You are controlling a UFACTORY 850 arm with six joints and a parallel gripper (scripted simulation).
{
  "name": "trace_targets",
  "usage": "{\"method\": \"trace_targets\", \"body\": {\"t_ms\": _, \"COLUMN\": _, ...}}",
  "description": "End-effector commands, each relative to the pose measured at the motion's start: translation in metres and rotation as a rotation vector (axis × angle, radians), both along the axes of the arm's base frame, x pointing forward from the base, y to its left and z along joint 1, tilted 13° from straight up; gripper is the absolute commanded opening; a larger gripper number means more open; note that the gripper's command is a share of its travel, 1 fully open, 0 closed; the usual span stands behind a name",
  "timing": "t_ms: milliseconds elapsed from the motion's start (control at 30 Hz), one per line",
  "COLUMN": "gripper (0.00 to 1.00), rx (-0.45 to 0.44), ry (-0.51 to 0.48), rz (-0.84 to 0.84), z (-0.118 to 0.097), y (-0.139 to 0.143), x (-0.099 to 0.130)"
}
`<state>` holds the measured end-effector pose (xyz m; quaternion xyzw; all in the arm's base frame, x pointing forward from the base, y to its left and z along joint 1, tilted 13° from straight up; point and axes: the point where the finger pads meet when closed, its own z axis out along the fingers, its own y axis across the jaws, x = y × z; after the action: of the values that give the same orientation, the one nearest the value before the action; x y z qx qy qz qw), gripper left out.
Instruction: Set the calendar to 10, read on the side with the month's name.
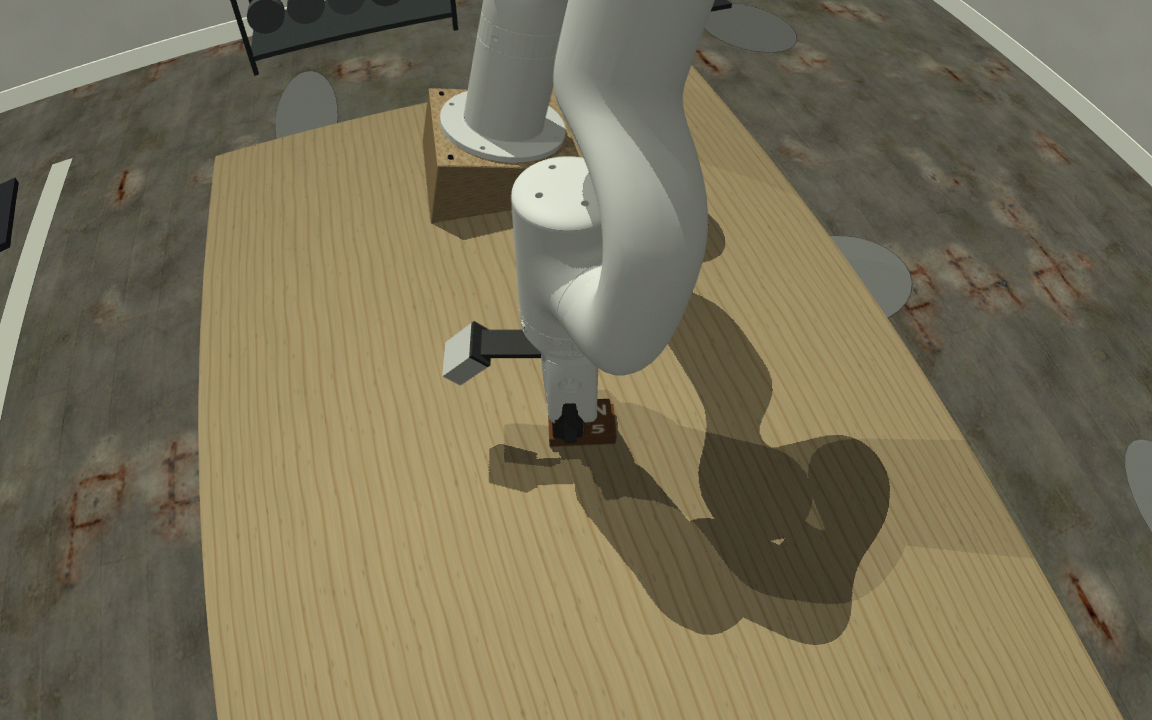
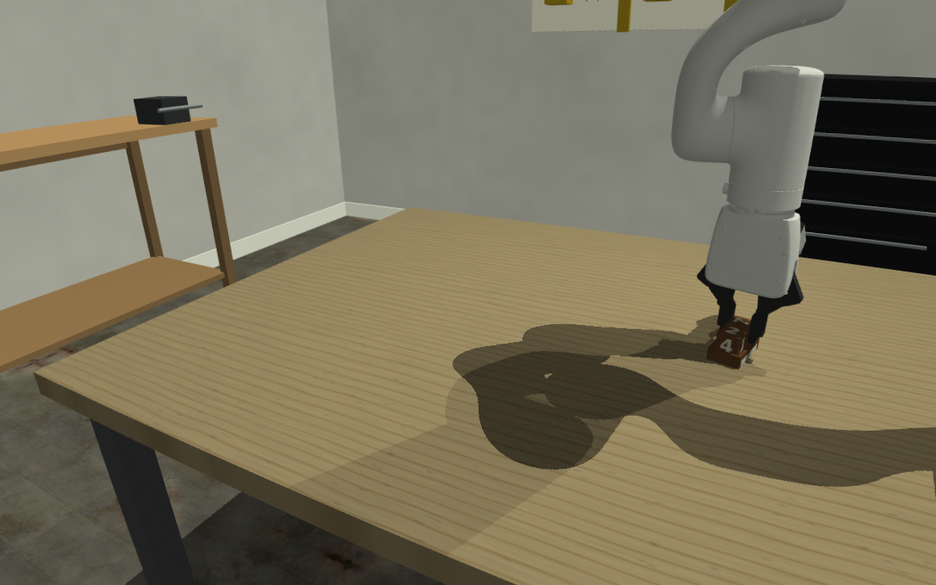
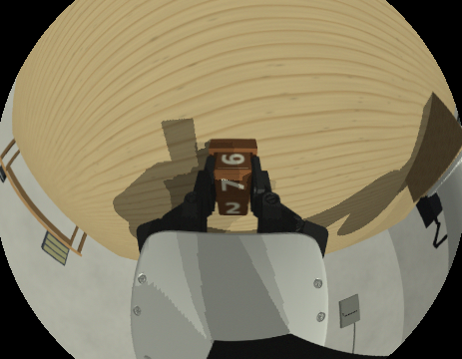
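The brown tray (image 1: 584,440) (image 3: 232,144) sits on the table, seemingly flat, with two brown cubes end to end in it. The cube with the 7 on top (image 3: 231,183) also shows a 6 on its outer end side. My gripper (image 1: 568,435) (image 2: 740,331) (image 3: 232,169) points down with its fingers shut on that cube's two sides. The other cube (image 1: 604,420) (image 2: 724,344) (image 3: 232,206) has a 2 on top, a 4 on its outer end and a 5 facing the top camera. White marks at the tray's right side in the exterior view are unreadable. The cubes' undersides are hidden.
The wooden table (image 1: 365,555) (image 2: 311,363) carries the arm's base block (image 1: 473,192) at the back in the top view. The wrist camera (image 1: 465,355) juts out left of the gripper there. A black drawer cabinet (image 2: 886,156) stands beyond the table.
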<state>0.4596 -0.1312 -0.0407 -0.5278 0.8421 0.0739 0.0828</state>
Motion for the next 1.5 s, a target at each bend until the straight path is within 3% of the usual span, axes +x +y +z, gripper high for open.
{"method": "trace_targets", "body": {"t_ms": 0, "gripper": 0.27, "rx": -0.001, "ry": -0.002, "rz": 0.000, "z": 0.0006, "y": -0.0004, "x": 0.0008}}
{"method": "trace_targets", "body": {"t_ms": 867, "gripper": 0.27, "rx": -0.001, "ry": -0.002, "rz": 0.000, "z": 0.0006, "y": -0.0004, "x": 0.0008}}
{"method": "trace_targets", "body": {"t_ms": 1300, "gripper": 0.47, "rx": -0.001, "ry": -0.002, "rz": 0.000, "z": 0.0006, "y": -0.0004, "x": 0.0008}}
{"method": "trace_targets", "body": {"t_ms": 1467, "gripper": 0.47, "rx": -0.001, "ry": -0.002, "rz": 0.000, "z": 0.0006, "y": -0.0004, "x": 0.0008}}
